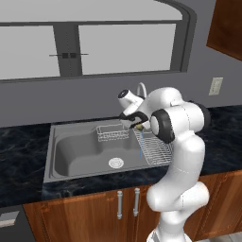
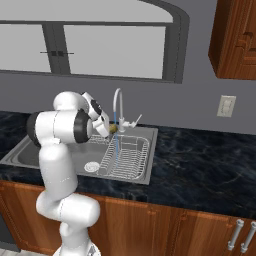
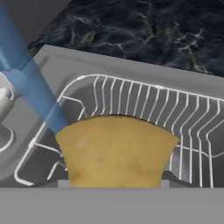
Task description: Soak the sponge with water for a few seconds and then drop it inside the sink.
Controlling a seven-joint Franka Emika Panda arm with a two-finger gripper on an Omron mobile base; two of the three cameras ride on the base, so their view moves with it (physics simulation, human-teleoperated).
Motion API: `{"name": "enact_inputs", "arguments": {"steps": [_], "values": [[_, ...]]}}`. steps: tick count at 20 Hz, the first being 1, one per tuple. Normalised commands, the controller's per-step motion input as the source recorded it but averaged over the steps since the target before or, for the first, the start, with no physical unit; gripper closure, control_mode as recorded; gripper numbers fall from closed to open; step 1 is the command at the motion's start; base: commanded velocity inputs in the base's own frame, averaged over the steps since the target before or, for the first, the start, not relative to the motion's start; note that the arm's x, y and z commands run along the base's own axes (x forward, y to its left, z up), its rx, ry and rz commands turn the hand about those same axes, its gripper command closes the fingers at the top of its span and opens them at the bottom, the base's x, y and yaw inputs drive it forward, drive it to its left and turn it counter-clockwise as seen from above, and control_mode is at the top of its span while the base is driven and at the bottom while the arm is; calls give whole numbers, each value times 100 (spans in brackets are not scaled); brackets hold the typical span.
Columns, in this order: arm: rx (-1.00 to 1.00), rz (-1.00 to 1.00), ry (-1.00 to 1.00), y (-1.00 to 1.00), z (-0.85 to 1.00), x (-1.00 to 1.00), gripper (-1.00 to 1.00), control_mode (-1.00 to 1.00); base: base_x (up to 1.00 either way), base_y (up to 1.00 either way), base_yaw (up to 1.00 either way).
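Black counter rings the sink — the gripper clamps the sponge under the water stream; soaking underway, the drop into the basin remains.

The black marbled countertop ran along the wall on wooden cabinets and carried the stainless-steel sink set into it. Directly beneath the claw, a wire dish rack lay in the basin. A small wire basket sat just beside the claw, and the round drain lay below it.
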Motion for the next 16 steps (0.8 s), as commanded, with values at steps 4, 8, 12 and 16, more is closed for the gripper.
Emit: {"name": "enact_inputs", "arguments": {"steps": [4,8,12,16], "values": [[0,0,0,0,-19,44,100,-100,0,0,0],[0,0,0,0,-3,50,100,-100,0,0,0],[0,0,0,0,-1,31,100,-100,0,0,0],[0,0,0,-2,0,-26,100,-100,0,0,0]]}}
